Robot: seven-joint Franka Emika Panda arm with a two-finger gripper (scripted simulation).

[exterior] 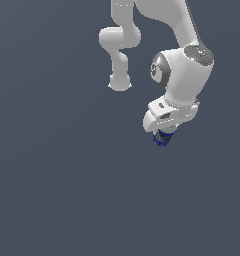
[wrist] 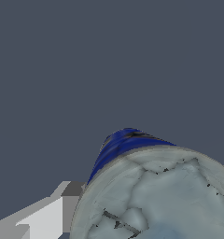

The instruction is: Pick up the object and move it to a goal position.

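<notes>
Where the arm ends, claw (exterior: pixel 163 136) clamped on can (exterior: pixel 162 138) | can's silver top (wrist: pixel 165 196) at lower right of wrist view

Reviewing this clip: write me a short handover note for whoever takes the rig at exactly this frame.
End effector: closed around the can, which sits directly beneath the white hand; one finger lies beside the can's side in the wrist view.
Can: blue side and pale grey top show close up in the lower right of the wrist view.
Done: the can appears grasped; whether it is off the surface cannot be told.
Left: carry it to the goal, which is marked in neither view, then release.
</notes>
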